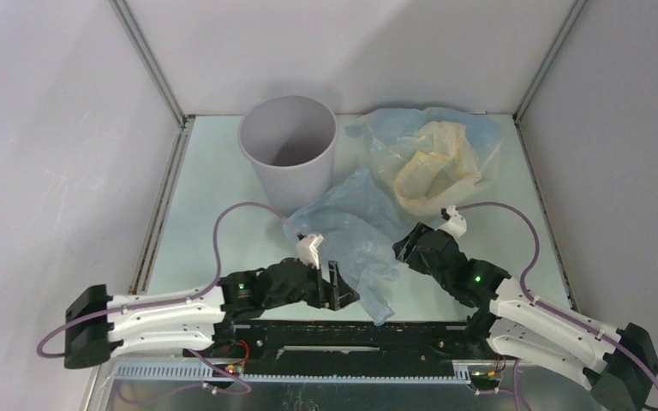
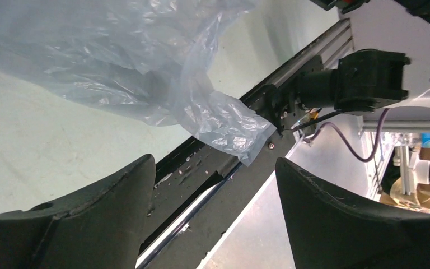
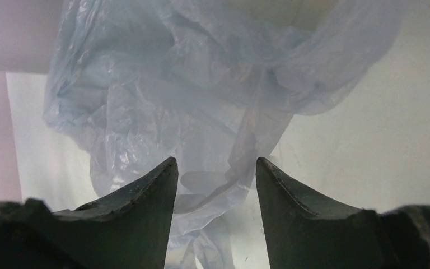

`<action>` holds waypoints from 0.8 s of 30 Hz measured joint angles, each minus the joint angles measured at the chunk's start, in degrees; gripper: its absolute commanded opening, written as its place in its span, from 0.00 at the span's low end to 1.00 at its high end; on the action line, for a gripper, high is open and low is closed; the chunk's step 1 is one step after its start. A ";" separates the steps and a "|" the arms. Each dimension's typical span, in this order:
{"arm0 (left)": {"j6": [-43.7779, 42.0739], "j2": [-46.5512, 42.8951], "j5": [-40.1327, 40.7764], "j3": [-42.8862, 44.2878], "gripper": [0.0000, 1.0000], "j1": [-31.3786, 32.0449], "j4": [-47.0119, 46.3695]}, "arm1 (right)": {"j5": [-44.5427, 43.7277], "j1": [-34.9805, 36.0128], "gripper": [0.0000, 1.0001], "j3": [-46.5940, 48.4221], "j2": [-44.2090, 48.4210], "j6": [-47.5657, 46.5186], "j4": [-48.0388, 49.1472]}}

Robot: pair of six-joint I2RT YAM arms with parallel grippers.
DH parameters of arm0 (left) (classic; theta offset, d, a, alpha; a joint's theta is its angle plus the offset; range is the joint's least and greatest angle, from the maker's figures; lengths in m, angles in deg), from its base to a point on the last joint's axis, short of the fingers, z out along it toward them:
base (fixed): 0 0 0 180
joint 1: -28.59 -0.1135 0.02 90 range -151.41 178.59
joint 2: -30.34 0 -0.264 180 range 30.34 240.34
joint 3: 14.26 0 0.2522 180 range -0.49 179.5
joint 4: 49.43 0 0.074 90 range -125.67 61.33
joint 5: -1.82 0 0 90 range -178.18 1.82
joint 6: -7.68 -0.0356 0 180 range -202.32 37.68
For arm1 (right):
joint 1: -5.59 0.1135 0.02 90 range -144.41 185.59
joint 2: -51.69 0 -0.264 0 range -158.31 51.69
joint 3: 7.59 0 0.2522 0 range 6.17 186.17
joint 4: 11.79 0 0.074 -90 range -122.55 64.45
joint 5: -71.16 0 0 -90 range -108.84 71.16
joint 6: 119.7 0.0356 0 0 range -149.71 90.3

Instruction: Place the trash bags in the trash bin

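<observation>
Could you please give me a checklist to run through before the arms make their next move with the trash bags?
1. Trash bin upright, mouth unobstructed: ok.
2. Left hand open and empty: ok.
3. Right hand closed on the blue bag: not ok; film lies between its jaws, which stand apart.
4. Blue bag free of the black base rail: cannot tell; one corner overlaps it in the left wrist view.
5. Cream-yellow bag in the bin: not ok; it lies on the table, right of the bin.
</observation>
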 measured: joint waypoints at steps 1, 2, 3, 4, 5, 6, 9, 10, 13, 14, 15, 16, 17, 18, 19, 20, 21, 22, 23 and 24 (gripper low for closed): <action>0.26 1.95 0.31 0.55 0.86 0.87 -0.42 | -0.04 0.87 0.57 0.00 -0.17 -0.09 0.48; 0.59 3.82 0.61 1.16 0.87 1.55 -0.98 | -0.09 1.75 0.56 0.00 -0.35 -0.09 0.98; 0.94 5.81 0.85 1.75 0.87 2.10 -1.81 | -0.13 2.49 0.57 0.00 -0.50 -0.09 1.38; 1.27 7.28 1.11 2.08 0.89 2.43 -2.67 | -0.15 3.13 0.56 0.00 -0.70 -0.04 1.64; 1.73 8.52 1.38 2.21 0.91 2.73 -3.65 | -0.26 3.65 0.56 0.00 -0.87 -0.02 1.84; 2.27 9.77 1.70 2.27 0.91 3.02 -4.66 | -0.48 4.04 0.57 0.00 -1.11 0.07 2.03; 4.15 13.16 2.19 2.16 0.91 3.85 -8.39 | -0.96 4.72 0.56 0.00 -1.77 0.15 2.40; 4.79 14.40 2.19 2.16 0.90 4.00 -10.05 | -0.98 4.83 0.56 0.00 -1.90 0.15 2.49; 6.23 18.84 2.16 2.32 0.82 4.02 -14.45 | -1.25 5.22 0.56 0.00 -2.03 0.20 2.56; 6.67 20.37 2.16 2.38 0.78 4.04 -15.54 | -1.44 5.44 0.56 0.00 -2.03 0.22 2.60; 7.08 22.23 2.19 2.40 0.71 4.04 -16.85 | -1.53 5.70 0.56 0.00 -2.03 0.28 2.67; 7.43 23.63 2.23 2.43 0.64 4.04 -17.62 | -1.62 5.97 0.56 0.00 -1.99 0.35 2.71; 7.76 24.94 2.62 2.43 0.55 4.07 -18.10 | -1.66 6.14 0.56 0.00 -1.90 0.37 2.71; 8.17 25.90 3.02 2.43 0.46 4.09 -18.38 | -1.86 6.29 0.56 0.00 -1.66 0.37 2.69; 8.37 26.49 3.58 2.40 0.38 4.09 -18.40 | -2.03 6.38 0.56 0.00 -1.33 0.33 2.62; 8.52 26.56 4.28 2.38 0.28 4.09 -18.27 | -2.32 6.38 0.57 0.00 -0.76 0.07 2.47; 8.46 26.40 5.18 2.38 0.18 4.09 -17.94 | -2.71 6.43 0.58 0.00 0.04 -0.26 2.21; 8.26 25.99 6.36 2.38 0.11 4.09 -17.38 | -3.06 6.40 0.59 0.00 1.01 -1.03 1.90; 7.78 25.07 7.80 2.38 0.03 4.09 -15.89 | -3.41 6.40 0.61 0.00 2.21 -1.92 1.51; 7.28 23.67 9.29 2.38 0.00 4.09 -13.81 | -3.74 6.38 0.63 0.00 3.34 -2.93 1.14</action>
